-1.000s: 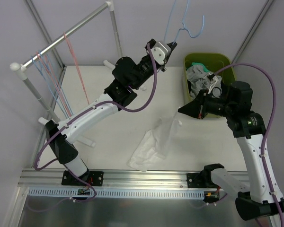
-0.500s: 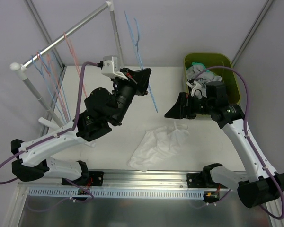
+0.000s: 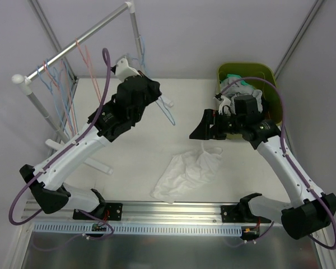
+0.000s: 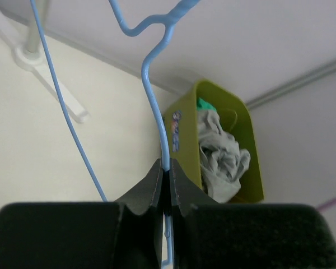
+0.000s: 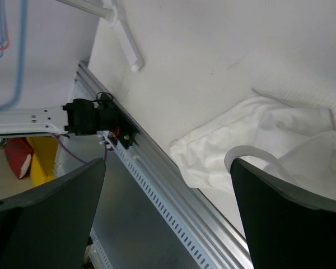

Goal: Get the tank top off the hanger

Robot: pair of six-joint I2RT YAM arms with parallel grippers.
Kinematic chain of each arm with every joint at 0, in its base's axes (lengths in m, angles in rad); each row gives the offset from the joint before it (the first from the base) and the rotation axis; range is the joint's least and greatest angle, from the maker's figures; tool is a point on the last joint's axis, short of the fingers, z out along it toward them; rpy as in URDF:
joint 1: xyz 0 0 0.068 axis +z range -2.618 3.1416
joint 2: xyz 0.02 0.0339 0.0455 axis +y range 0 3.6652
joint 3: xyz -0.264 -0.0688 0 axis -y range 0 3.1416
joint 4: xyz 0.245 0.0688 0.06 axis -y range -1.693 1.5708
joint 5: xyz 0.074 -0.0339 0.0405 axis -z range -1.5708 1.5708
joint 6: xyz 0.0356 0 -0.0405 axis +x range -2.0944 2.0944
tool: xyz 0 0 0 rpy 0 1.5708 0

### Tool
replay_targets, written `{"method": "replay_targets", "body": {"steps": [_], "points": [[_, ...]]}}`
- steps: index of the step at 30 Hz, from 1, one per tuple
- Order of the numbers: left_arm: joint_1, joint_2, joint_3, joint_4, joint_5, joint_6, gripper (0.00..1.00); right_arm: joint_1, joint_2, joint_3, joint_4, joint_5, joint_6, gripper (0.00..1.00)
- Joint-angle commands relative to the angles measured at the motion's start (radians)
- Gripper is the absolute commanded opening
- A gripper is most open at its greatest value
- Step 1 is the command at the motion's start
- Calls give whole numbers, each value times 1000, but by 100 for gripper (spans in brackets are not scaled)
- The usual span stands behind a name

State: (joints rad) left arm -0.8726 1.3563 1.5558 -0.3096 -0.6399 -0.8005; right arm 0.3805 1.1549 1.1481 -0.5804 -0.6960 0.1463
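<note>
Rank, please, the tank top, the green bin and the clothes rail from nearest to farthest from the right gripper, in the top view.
1. Tank top: lying right beside the open right gripper, on its near side.
2. Green bin: behind it, at the far right.
3. Clothes rail: far left corner.

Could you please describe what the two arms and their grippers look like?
The left arm and right arm have white links with black joints and bases, and a purple cable loops along each. The left gripper and right gripper have black, wedge-shaped fingers.
</note>
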Motion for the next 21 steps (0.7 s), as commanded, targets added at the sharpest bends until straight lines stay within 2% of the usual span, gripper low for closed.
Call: {"method": "replay_targets", "body": {"steps": [1, 3, 4, 5, 7, 11, 17, 21], "points": [[88, -57, 70, -69, 29, -59, 0, 41, 17, 30, -83, 146, -57, 100], [116, -77, 69, -78, 31, -49, 0, 99, 43, 94, -197, 344, -120, 99], [130, -83, 69, -88, 37, -42, 0, 195, 60, 117, -250, 614, -141, 100], [161, -92, 67, -92, 46, -42, 0, 233, 93, 134, -324, 709, -195, 99], [191, -94, 76, -100, 88, -20, 0, 280, 127, 163, -396, 820, -197, 100], [256, -80, 96, -112, 151, 6, 0, 291, 146, 183, -414, 842, -171, 100], [319, -49, 159, -126, 201, 84, 0, 291, 117, 173, -331, 663, -172, 99], [421, -37, 167, -138, 266, 63, 0, 293, 123, 162, -317, 629, -177, 99]]}}
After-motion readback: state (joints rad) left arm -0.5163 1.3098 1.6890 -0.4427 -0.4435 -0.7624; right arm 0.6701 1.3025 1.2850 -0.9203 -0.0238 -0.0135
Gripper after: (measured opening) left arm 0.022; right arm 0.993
